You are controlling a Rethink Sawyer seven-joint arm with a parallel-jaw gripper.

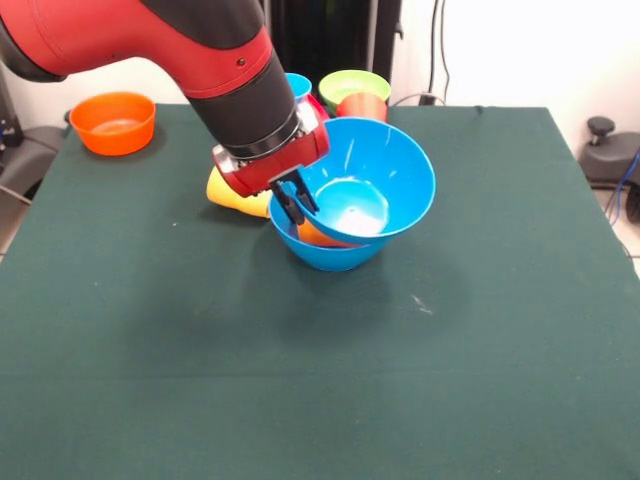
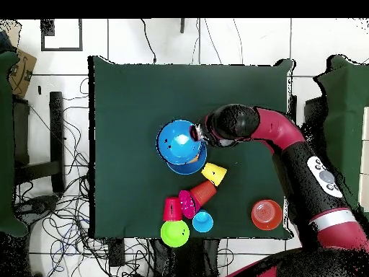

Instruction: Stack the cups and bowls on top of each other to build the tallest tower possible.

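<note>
My gripper (image 1: 293,200) is shut on the near-left rim of a large bright blue bowl (image 1: 375,175). That bowl is tilted and held up over a second blue bowl (image 1: 335,257) at the table's middle. Something orange (image 1: 315,236) shows between the two bowls. A yellow cup (image 1: 232,193) lies on its side just behind my gripper. In the overhead view my gripper (image 2: 196,133) sits at the right rim of the upper blue bowl (image 2: 176,141), with the lower bowl (image 2: 193,166) peeking out beneath and the yellow cup (image 2: 213,173) beside it.
An orange bowl (image 1: 113,122) stands at the far left corner. A lime-green bowl (image 1: 353,85), an orange-red cup (image 1: 362,105) and a light blue cup (image 1: 298,85) cluster at the far edge. Overhead also shows a red cup (image 2: 172,208) and a pink-red cup (image 2: 187,204) there.
</note>
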